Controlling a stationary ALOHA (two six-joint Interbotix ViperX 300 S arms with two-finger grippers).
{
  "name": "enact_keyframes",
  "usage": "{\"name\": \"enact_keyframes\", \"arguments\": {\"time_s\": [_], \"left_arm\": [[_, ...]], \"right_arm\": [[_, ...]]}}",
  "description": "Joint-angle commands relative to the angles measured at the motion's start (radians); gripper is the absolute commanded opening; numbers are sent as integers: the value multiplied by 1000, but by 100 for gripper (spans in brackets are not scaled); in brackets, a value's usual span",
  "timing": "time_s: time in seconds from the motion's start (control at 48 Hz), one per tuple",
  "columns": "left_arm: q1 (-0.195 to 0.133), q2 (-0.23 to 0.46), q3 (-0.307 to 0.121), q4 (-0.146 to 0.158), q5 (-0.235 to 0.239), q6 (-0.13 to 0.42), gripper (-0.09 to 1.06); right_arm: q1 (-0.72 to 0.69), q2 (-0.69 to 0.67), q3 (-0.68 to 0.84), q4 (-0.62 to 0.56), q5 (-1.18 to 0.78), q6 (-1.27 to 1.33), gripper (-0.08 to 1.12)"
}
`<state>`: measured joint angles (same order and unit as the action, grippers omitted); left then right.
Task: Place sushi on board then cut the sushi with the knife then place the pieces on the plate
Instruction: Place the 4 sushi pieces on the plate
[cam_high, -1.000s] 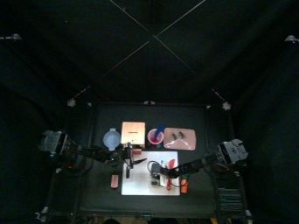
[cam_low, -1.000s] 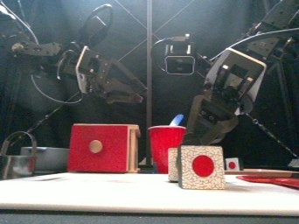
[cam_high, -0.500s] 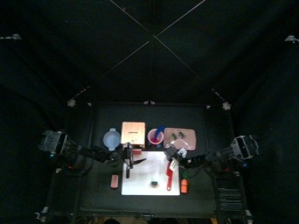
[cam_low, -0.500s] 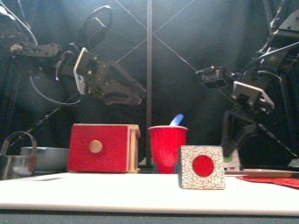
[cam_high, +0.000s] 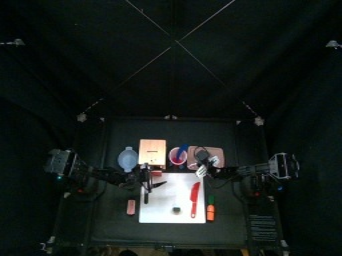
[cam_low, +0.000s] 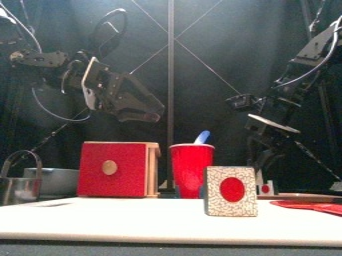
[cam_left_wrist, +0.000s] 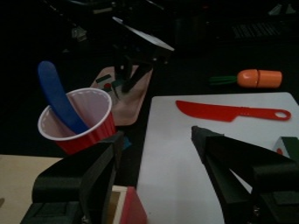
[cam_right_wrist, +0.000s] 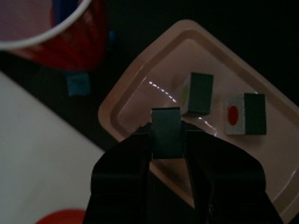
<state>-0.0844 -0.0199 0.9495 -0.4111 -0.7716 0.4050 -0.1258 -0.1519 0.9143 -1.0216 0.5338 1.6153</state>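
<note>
Right at the front, low and just right of centre in the front view, one cut sushi piece stands on edge on the white board. Its red-dotted face is toward the camera, and it has not yet been carried over. The red knife lies flat on the board, upper right in the left wrist view; I judge it is laid aside because the cutting is finished. The left gripper hangs over the board with its jaws apart and nothing between them, which keeps it out of the other arm's way.

Behind the board, the red cup stands at the centre of the front view with the blue knife in it. The wooden box is to its left.

Right of the cup in the top view, the right gripper is clamped on a dark green sushi block. It holds the block upright above the pink tray, placed to go down beside the two pieces lying there. The step in hand looks like lowering and releasing it clear of those two.
</note>
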Motion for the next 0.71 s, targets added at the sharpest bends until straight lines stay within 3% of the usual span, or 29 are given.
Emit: {"name": "enact_keyframes", "arguments": {"time_s": [0.021, 0.417, 0.708], "left_arm": [[0, -15, -3, 2, -3, 0, 96], [-3, -15, -2, 2, -3, 0, 96], [-3, -15, 2, 2, -3, 0, 96]], "right_arm": [[-40, 9, -38, -14, -38, 2, 54], [-89, 101, -75, -32, -109, 2, 56], [-84, 124, -89, -32, -117, 2, 73]]}}
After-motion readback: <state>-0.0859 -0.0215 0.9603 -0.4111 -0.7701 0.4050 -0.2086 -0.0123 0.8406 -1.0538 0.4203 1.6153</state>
